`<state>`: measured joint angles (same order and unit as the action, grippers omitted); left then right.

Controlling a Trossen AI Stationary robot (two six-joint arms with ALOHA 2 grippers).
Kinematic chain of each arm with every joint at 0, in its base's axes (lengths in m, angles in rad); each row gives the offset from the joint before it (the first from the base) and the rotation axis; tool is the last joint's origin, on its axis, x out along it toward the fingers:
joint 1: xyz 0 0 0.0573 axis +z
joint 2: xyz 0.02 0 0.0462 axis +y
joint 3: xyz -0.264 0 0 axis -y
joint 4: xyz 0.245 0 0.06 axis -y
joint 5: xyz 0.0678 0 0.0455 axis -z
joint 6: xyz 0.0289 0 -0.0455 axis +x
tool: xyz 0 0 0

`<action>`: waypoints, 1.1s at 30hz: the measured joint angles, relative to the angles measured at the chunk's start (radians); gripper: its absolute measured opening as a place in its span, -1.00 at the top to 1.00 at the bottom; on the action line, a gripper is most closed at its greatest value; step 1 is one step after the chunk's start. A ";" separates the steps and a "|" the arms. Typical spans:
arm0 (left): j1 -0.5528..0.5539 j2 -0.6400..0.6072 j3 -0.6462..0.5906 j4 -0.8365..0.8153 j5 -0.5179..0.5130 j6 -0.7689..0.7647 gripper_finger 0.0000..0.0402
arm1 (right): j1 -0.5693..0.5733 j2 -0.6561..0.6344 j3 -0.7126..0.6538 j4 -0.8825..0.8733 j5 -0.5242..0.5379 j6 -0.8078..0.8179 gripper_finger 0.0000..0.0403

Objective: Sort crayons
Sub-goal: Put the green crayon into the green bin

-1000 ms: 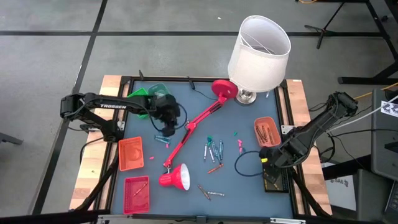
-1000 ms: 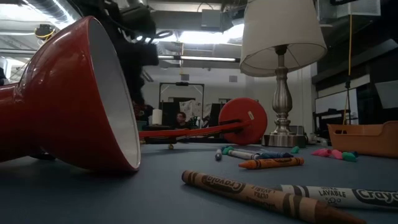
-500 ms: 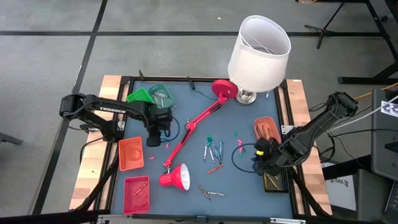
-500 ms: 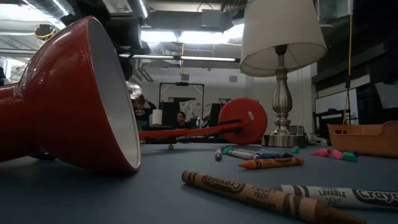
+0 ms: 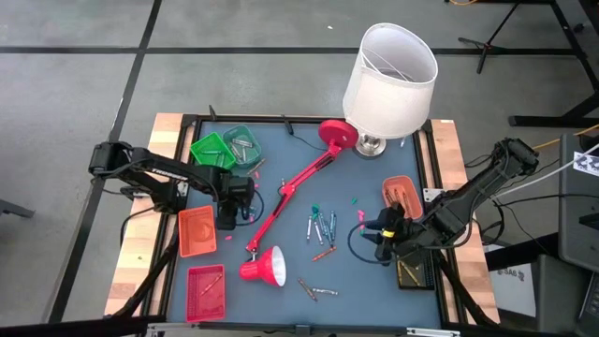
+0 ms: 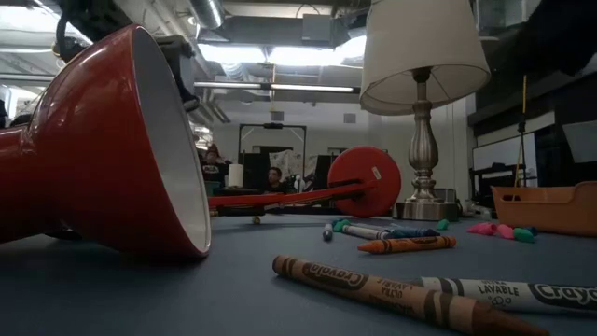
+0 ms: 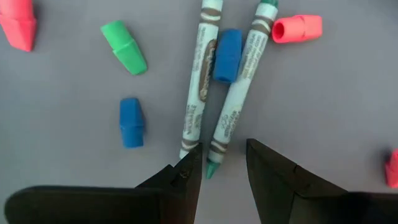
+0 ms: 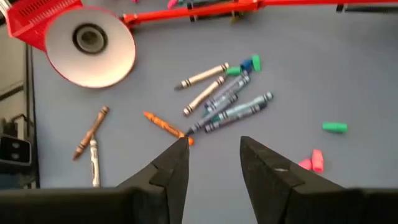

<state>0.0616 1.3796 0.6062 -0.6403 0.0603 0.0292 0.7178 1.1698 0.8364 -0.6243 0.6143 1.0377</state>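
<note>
Both arms have shifted: the left gripper (image 5: 227, 212) has pulled away from the green bin (image 5: 223, 149) toward the orange tray (image 5: 197, 230), and the right gripper (image 5: 382, 236) has come inward from the table's edge toward the red lamp (image 5: 265, 267).

Most crayons (image 5: 320, 225) lie in a loose cluster just on the white-lamp (image 5: 388, 80) side of the red lamp's arm; an orange one (image 8: 168, 127) sits at the cluster's edge, and two more (image 6: 373, 290) lie near the red shade. Two green crayons (image 7: 216, 93) lie side by side under the left gripper, on the far side of that arm, touching a blue cap (image 7: 226, 55), with other small caps scattered near.

Left fingers (image 7: 186, 180) stand parted just above the crayons' tips, holding nothing. Right fingers (image 8: 173, 168) are likewise apart and empty, aimed at the cluster.

Crayons are likely light and stiff, yet brittle under a hard squeeze, and their round paper-wrapped bodies will probably roll. Pinching across the middle of one, well apart from its neighbour, seems safest.
</note>
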 joint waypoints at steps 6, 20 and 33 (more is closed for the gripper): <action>0.000 -0.002 -0.018 0.028 -0.020 0.000 0.46 | -0.066 0.000 0.000 0.043 0.004 -0.023 0.30; 0.000 -0.002 -0.019 0.029 -0.023 0.000 0.79 | -0.323 0.001 0.000 0.177 -0.048 -0.284 0.30; 0.002 0.002 0.035 -0.046 -0.032 0.051 0.96 | -0.509 0.112 0.001 0.223 -0.096 -0.288 0.30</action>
<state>0.0638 1.3819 0.6410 -0.6868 0.0284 0.0807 0.2084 1.2815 0.8371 -0.4011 0.5180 0.7501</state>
